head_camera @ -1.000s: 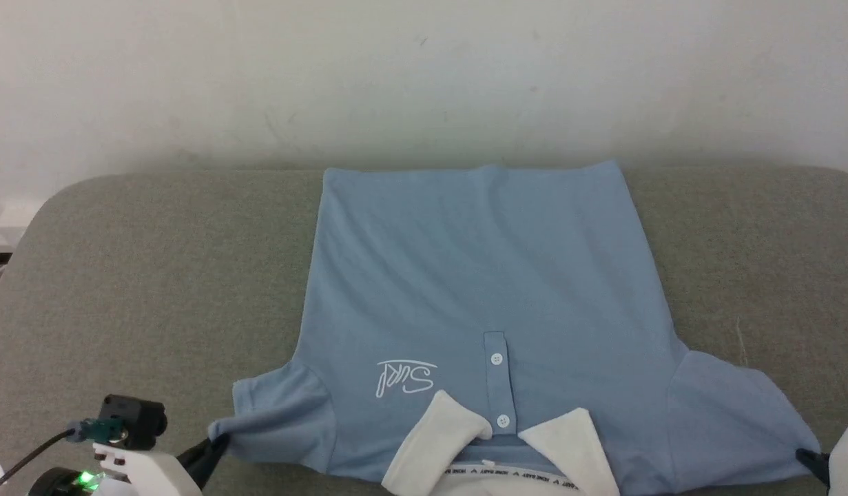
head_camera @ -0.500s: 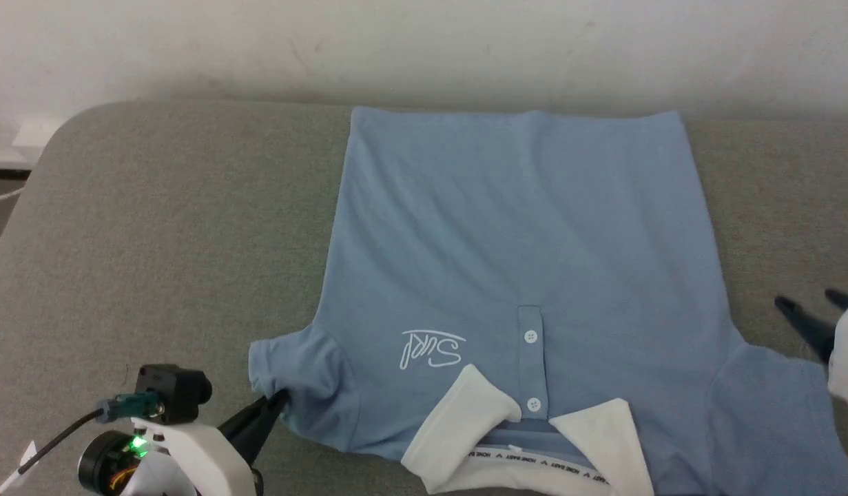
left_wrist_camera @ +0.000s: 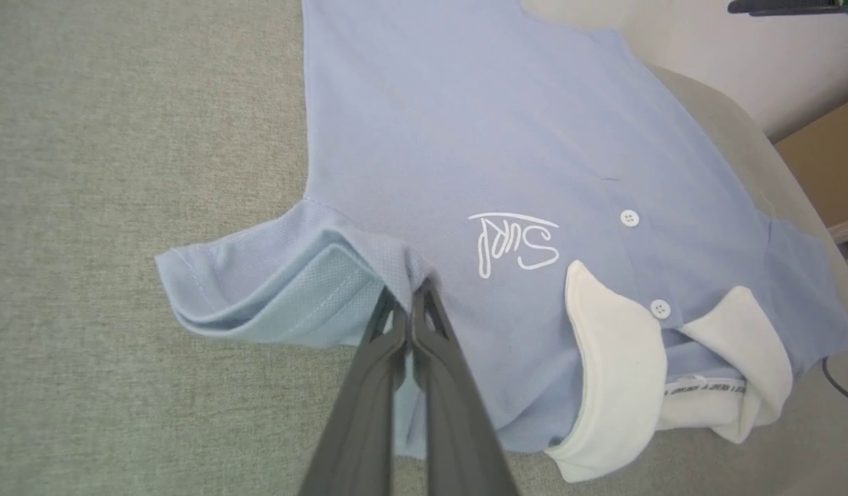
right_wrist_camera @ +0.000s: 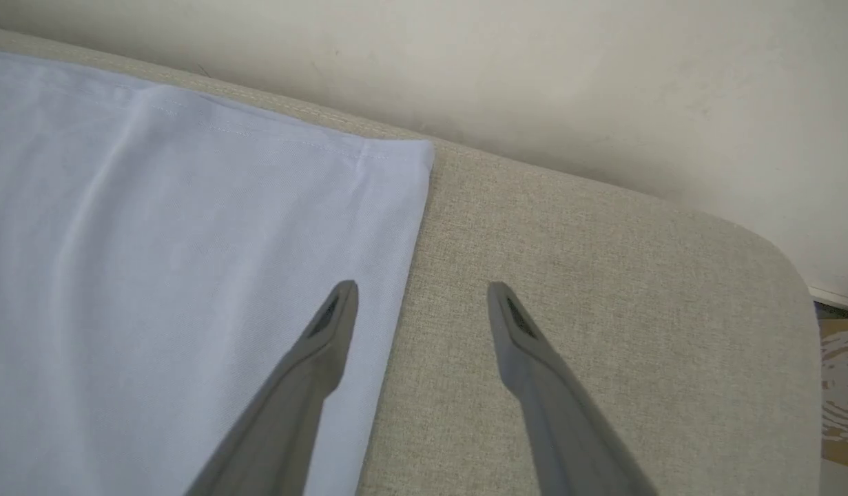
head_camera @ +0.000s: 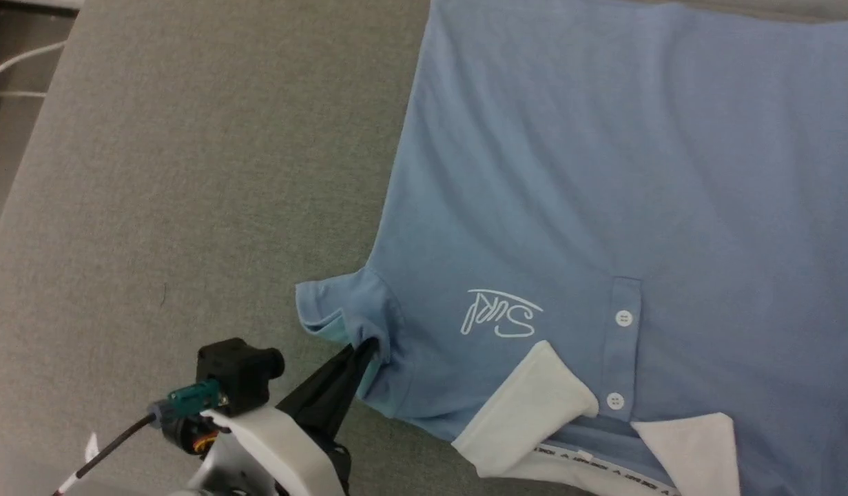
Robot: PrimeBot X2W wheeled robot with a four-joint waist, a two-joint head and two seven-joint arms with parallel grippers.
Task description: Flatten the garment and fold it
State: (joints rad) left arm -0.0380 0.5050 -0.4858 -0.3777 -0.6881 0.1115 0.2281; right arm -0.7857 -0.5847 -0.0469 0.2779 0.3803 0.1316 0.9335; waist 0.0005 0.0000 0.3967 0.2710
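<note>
The light blue polo shirt (head_camera: 603, 172) lies front up on the grey padded table (head_camera: 189, 172), white collar (head_camera: 527, 413) toward me, with its script logo (head_camera: 501, 313) and two placket buttons showing. My left gripper (head_camera: 368, 348) is shut on the shirt (left_wrist_camera: 465, 138) at the seam of its left sleeve (left_wrist_camera: 258, 289), which is lifted and folded so the paler inside shows. My right gripper (right_wrist_camera: 420, 293) hangs open above the shirt's side edge (right_wrist_camera: 189, 241) near the hem corner, one finger over cloth, the other over the table (right_wrist_camera: 603, 310).
The table's left edge (head_camera: 24, 172) drops to a floor with white cables (head_camera: 10, 69). A pale wall (right_wrist_camera: 534, 69) runs behind the table's far rounded corner. A brown cardboard surface (left_wrist_camera: 830, 165) stands beyond the table on the right of the left wrist view.
The head camera has tilted down and swung left, so the shirt looks larger and shifted. My left gripper has pushed the pinched sleeve inward. My right gripper has let go of the right sleeve and left the head view.
</note>
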